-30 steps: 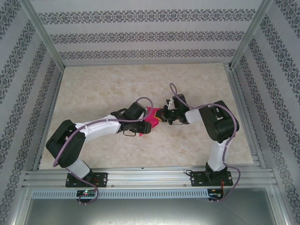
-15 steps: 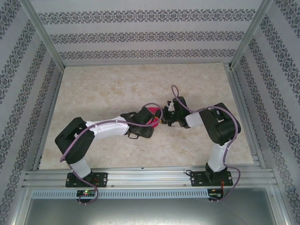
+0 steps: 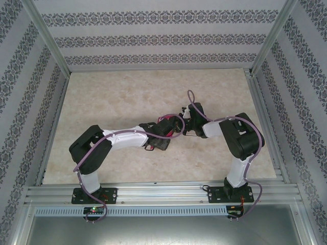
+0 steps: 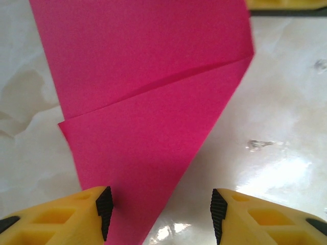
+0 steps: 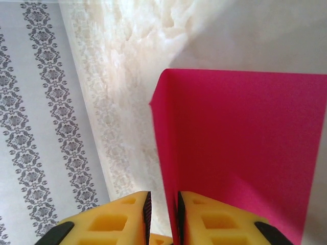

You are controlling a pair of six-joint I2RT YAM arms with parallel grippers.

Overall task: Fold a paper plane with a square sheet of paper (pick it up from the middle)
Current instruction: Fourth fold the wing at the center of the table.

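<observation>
The magenta-pink sheet of paper (image 4: pixel 153 102) lies on the marble table with a diagonal fold across it, narrowing to a tip near the camera. My left gripper (image 4: pixel 161 219) is open just above it, and that tip runs under the left finger (image 4: pixel 104 209). From above, the left wrist hides all but a pink sliver of the paper (image 3: pixel 166 118). In the right wrist view the paper (image 5: pixel 240 153) stands edge-up between the jaws of my right gripper (image 5: pixel 163 214). These are narrowly open; the sheet rests against the right pad, with a gap to the left pad.
Both grippers meet near the table's middle: left gripper (image 3: pixel 172 126), right gripper (image 3: pixel 183 124). A yellow finger of the right gripper (image 4: pixel 286 4) sits at the far edge of the paper. Patterned walls (image 3: pixel 163 35) and metal rails (image 3: pixel 153 194) enclose the table.
The left arm has swung to the right over the paper, hiding most of it from above. The right jaws, shut a second ago, have parted slightly. The right arm has barely moved.
</observation>
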